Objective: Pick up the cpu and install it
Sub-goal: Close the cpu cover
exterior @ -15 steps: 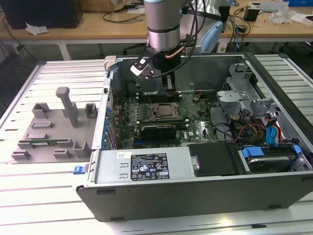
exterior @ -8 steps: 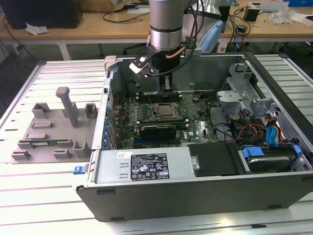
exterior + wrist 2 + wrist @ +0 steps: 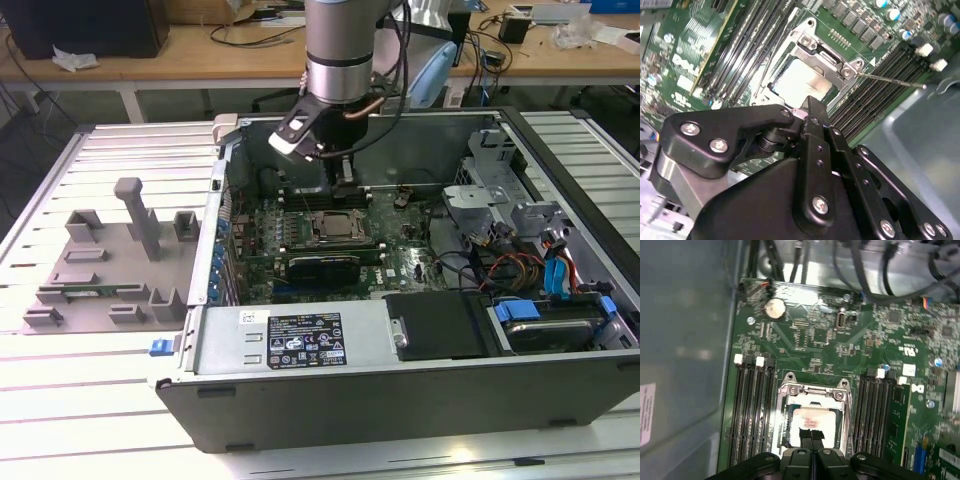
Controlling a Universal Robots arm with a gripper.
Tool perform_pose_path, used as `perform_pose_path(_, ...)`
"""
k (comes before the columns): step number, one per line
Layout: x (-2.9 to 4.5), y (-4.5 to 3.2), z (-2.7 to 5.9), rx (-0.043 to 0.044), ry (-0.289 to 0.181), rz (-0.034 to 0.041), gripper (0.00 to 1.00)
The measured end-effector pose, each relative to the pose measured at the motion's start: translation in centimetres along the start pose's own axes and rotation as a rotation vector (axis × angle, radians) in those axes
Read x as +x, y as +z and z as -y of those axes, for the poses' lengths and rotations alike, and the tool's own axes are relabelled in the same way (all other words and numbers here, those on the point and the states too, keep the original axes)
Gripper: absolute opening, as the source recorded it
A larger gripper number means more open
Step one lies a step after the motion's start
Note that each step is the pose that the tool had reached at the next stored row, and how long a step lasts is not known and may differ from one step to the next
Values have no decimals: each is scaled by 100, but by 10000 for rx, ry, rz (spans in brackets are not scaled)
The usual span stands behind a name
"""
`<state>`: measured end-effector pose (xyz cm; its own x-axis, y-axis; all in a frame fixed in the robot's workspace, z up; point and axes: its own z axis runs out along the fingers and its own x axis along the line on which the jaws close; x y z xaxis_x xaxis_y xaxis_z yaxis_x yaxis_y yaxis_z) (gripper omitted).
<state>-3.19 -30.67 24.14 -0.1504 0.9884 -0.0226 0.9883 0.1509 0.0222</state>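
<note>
Fingertips point(image 3: 806, 436) of the gripper point(image 3: 811, 433) are pressed flat together, with nothing held between them. In both wrist views they meet in a thin seam. The gripper point(image 3: 809, 103) points down at the socket frame point(image 3: 809, 43) on the motherboard point(image 3: 810, 340).

The cpu point(image 3: 812, 420) lies flat inside that frame point(image 3: 812, 390). Its pale silver top faces up, and the metal bracket runs around it on all sides. In the second wrist view the cpu point(image 3: 800, 82) sits square in the opening, and a thin lever point(image 3: 890, 81) sticks out sideways from the frame's corner over the nearby memory slots point(image 3: 880, 100). In the first wrist view the fingertips overlap the near edge of the chip (I cannot tell whether they touch it or hang just above).

In the exterior view the gripper point(image 3: 345, 178) hangs from the arm point(image 3: 340, 50) inside the open case point(image 3: 300, 400). It is over the board, and the cpu point(image 3: 340, 228) shows just below it in the picture. Rows of dark memory slots point(image 3: 752, 410) flank the socket on both sides. A round coin battery point(image 3: 774, 309) sits on the board beyond the socket.

A grey fixture tray point(image 3: 110, 260) with upright blocks lies on the table point(image 3: 60, 420). It is beside the case on the exterior view's left, well apart from the gripper.
</note>
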Motion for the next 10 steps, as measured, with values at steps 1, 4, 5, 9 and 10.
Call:
perform_pose_path(1,0,0,0,-6,-278,-2,11)
perform_pose_path(4,0,0,0,-25,-1237,-5,11)
perform_pose_path(5,0,0,0,-28,-1427,-6,11)
perform_pose_path(9,0,1,0,-45,-2266,-10,11)
perform_pose_path(10,0,1,0,-50,-2518,-12,11)
